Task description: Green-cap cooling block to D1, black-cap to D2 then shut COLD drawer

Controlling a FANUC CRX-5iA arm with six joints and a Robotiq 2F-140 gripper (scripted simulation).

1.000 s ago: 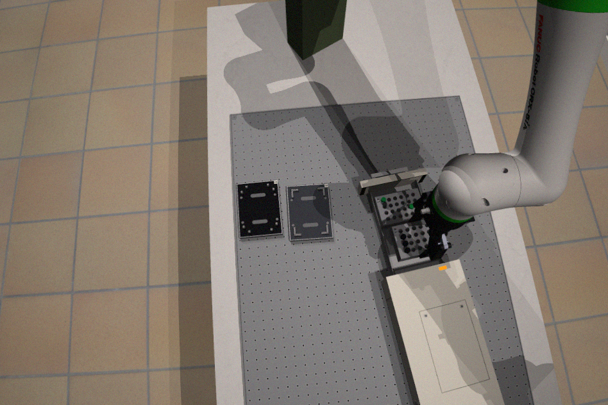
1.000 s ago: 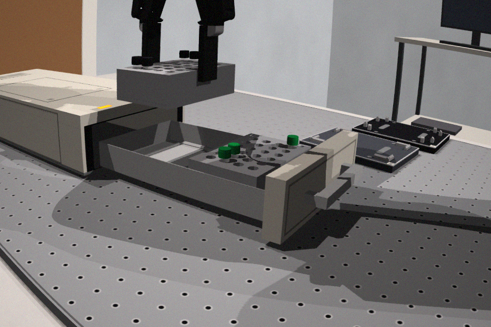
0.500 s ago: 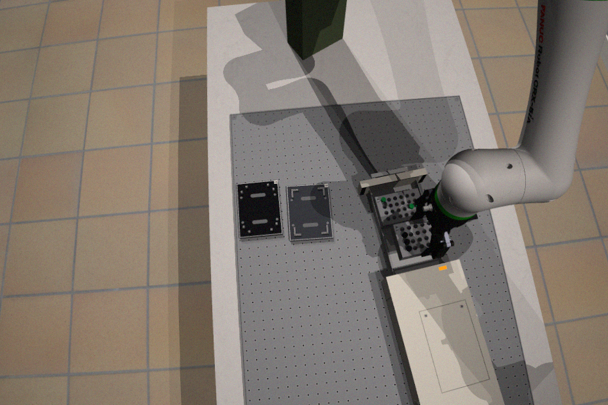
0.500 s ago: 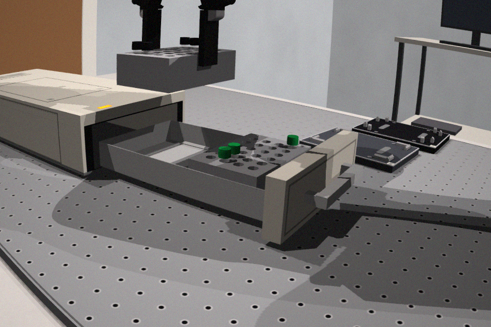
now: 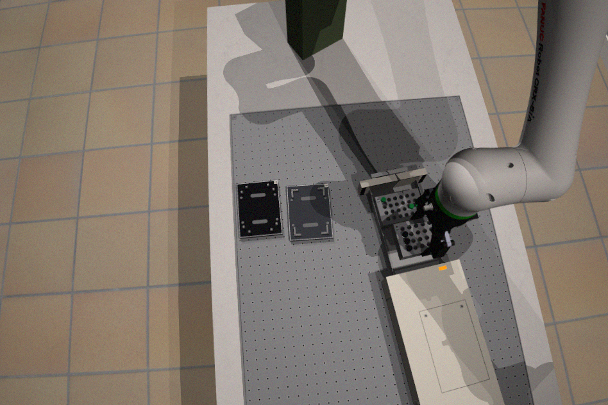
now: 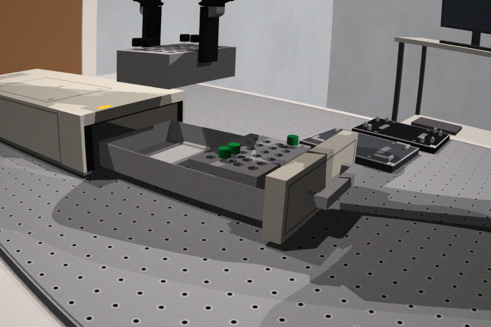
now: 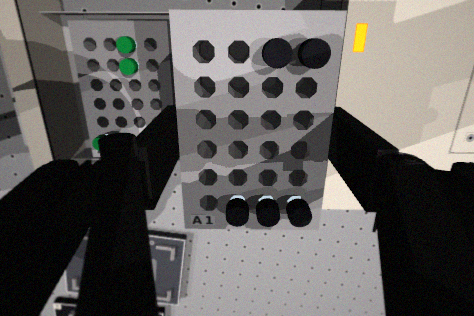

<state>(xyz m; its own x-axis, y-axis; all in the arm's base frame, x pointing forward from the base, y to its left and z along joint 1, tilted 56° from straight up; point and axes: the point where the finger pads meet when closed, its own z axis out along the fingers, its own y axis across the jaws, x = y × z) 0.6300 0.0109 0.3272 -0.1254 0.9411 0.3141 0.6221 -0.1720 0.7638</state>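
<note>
My gripper [image 6: 178,43] [image 7: 253,127] is shut on the grey cooling block with black-capped tubes [image 5: 412,233] [image 6: 174,65] [image 7: 220,67]. It holds the block level in the air, above the rear part of the open drawer [image 5: 393,179] [image 6: 293,192]. Two black caps [image 7: 295,52] sit at one end of the block and three [image 7: 267,212] at the A1 end. The block with green caps [image 5: 395,206] [image 6: 246,159] [image 7: 120,90] lies in the drawer's front part. COLD [image 5: 432,322] [image 6: 39,117] [image 7: 360,37] has its orange lamp [image 5: 442,268] [image 6: 103,106] lit.
Slot D1 [image 5: 308,213] [image 6: 381,154], a grey plate with corner locators, lies left of the drawer. Slot D2 [image 5: 258,209] [image 6: 401,131], a black plate, lies beyond it. The drawer's handle [image 6: 333,190] sticks out forward. A side table with a monitor [image 6: 466,10] stands far back.
</note>
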